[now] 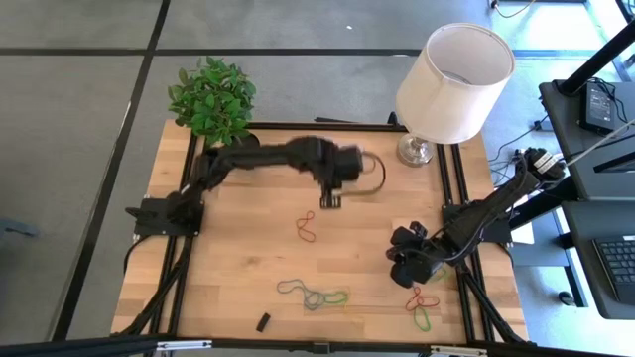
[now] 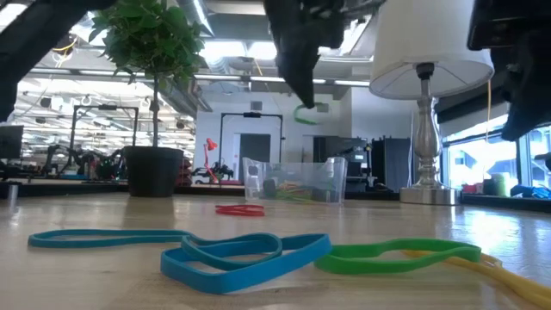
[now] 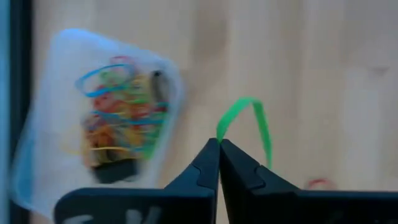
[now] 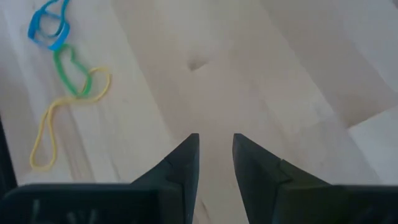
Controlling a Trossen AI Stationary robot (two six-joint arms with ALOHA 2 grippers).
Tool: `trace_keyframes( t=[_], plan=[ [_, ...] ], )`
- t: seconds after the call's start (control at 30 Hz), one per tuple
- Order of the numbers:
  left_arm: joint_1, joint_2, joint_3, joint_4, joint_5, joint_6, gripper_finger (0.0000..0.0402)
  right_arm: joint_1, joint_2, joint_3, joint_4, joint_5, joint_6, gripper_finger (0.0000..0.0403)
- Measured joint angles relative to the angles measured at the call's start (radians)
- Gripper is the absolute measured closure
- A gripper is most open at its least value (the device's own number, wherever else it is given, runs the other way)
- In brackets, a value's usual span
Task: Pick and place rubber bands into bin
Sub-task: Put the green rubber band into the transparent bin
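My left gripper is up off the table over the middle of the wooden tabletop, jaws pinched fully together on a green rubber band. The band hangs as a loop from the fingertips; in the low view I see it dangling in the air below the gripper, clear of the table. The bin, a clear tray, sits just beside the gripper in the left wrist view, and it holds a tangle of bands in many colours. In the low view the bin stands on the table between the black plant pot and the lamp.

My right gripper hovers over bare wood near the right edge of the table, jaws parted with a clear gap, nothing between them. In the high view it sits low on the right side.

Loose rubber bands on the table: a blue, green and yellow chain near the front, a red one at centre, red and green ones at front right. A small black block lies at the front edge.
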Motion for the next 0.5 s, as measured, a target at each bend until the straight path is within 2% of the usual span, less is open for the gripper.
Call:
trace_keyframes(
  t=[0.23,0.5],
  plan=[
    [0.214,0.032,0.010,0.016,-0.008,0.168,0.0399,-0.089,0.000,0.000,0.034,0.000,0.005,0.0302],
    [0.324,0.169,0.008,0.046,0.069,0.242,0.0400,-0.205,0.000,0.000,0.075,0.001,0.007,0.0302]
  ],
)
